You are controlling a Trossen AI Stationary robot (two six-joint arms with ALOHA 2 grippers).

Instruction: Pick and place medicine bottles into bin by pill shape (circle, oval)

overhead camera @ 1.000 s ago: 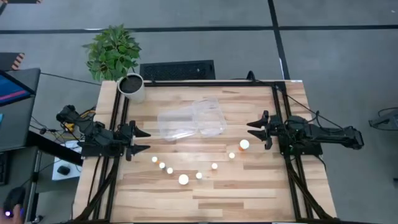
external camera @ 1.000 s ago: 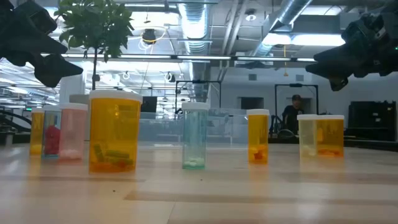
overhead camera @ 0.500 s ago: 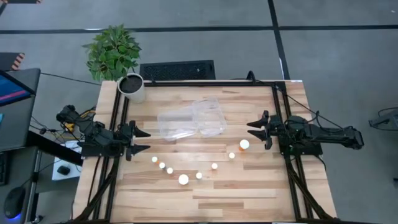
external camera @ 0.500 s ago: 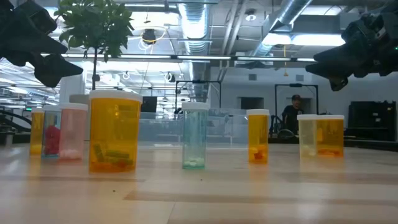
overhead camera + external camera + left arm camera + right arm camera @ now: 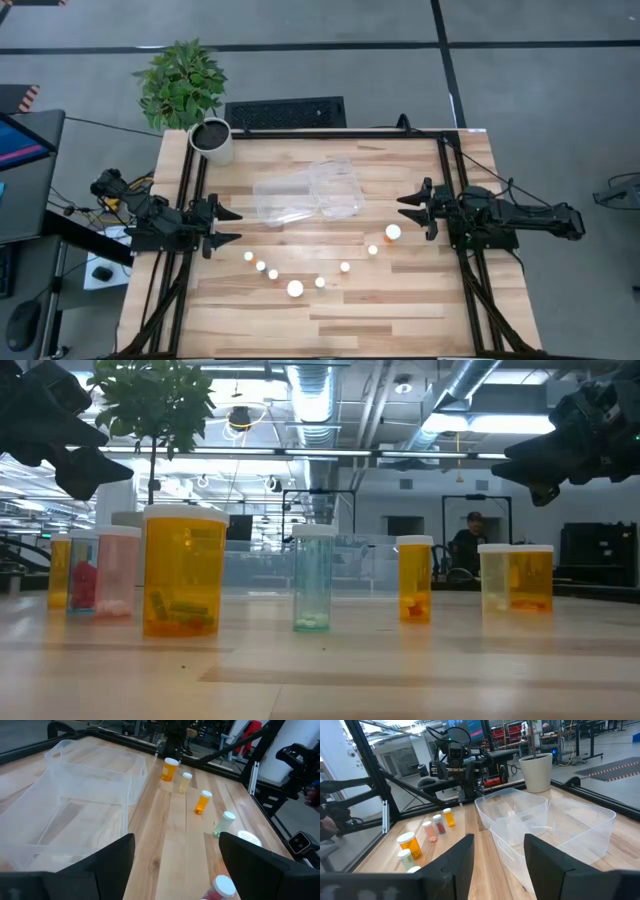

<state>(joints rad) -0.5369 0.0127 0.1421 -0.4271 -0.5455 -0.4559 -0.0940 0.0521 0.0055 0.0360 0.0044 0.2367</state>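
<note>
With the high view read as a clock, the medicine bottles (image 5: 295, 288) curve in an arc from about 7 to 4 o'clock of the table's centre, all standing on the wooden table (image 5: 400, 310) with none in the bin (image 5: 305, 195), which lies empty just toward 12 of centre, turned askew. The left gripper (image 5: 228, 226) waits at 9 o'clock with its fingers spread and nothing between them; the right gripper (image 5: 410, 208) waits at 3 o'clock, fingers parted and empty, the large bottle (image 5: 393, 232) just beside it. The likeliest slip from here, I judge, is a knock-over: the bottles stand close together toward 7 o'clock, so a finger coming down on one could tip its neighbour, and a tipped round bottle would roll. A second risk is mis-sorting, since pill shape must be read through tinted walls. The clear bin's rim is also hard to see, so a carried bottle could clip it. In the low view the nearest bottle (image 5: 185, 570) shows elongated pills, but the contents of the farther ones are too small to make out; several bottles overlap at the left edge, so their count is unsure. The white plant pot (image 5: 213, 140) sits at 11 o'clock, well apart from the work
</note>
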